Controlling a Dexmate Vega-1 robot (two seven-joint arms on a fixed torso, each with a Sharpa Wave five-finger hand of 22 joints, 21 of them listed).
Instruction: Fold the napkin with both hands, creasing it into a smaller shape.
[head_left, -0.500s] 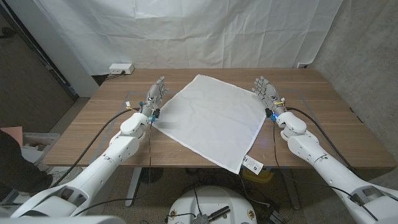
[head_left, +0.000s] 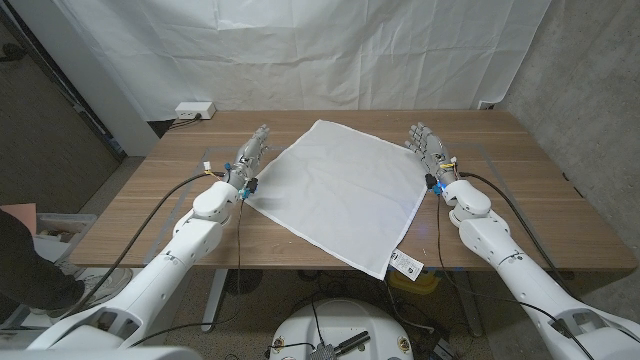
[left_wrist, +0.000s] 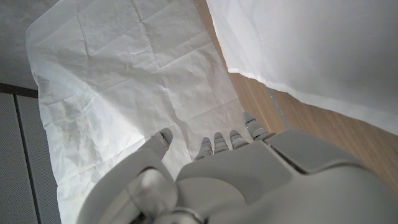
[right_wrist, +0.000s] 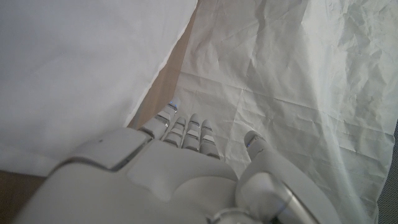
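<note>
Napkin: I see the white napkin (head_left: 337, 192) spread open on the wooden table (head_left: 150, 215), turned like a diamond, its near corner hanging over the front edge beside a small tag (head_left: 407, 264).
Left hand: my left hand (head_left: 250, 155) sits just beside the napkin's left edge, fingers extended and apart, holding nothing.
Right hand: my right hand (head_left: 430, 148) sits at the napkin's right corner, fingers likewise apart, gripping nothing.

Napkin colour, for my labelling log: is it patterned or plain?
Plain white napkin, no pattern, only faint creases; the head view shows it best.
</note>
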